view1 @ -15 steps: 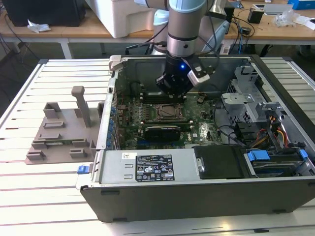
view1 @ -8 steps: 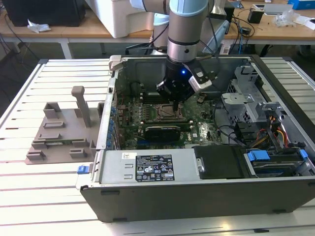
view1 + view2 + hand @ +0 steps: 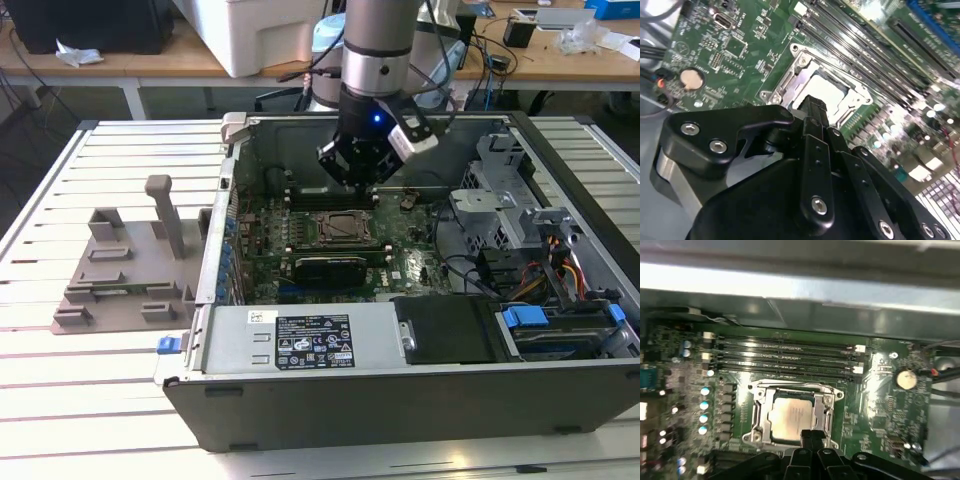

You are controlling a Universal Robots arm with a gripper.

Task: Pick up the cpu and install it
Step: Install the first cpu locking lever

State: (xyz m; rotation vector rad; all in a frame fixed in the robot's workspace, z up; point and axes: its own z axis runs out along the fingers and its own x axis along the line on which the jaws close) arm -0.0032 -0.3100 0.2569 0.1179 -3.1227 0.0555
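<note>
The cpu (image 3: 790,417) lies flat inside the metal socket frame (image 3: 758,410) on the green motherboard, its silver top showing; in the second wrist view the cpu (image 3: 826,91) sits just past the gripper's tip. My gripper (image 3: 352,180) hangs a little above the socket (image 3: 335,228) inside the open computer case. In both wrist views the gripper (image 3: 810,103) (image 3: 813,436) looks shut, its black links meeting at one tip, with nothing held. That tip overlaps the near edge of the chip in the pictures.
Memory slots (image 3: 785,355) run beside the socket and a coin cell (image 3: 905,379) lies near it. The case holds a power supply (image 3: 300,340), a drive cage (image 3: 520,210) and cables (image 3: 560,270). A grey holder tray (image 3: 125,270) rests on the slatted table at the exterior view's left.
</note>
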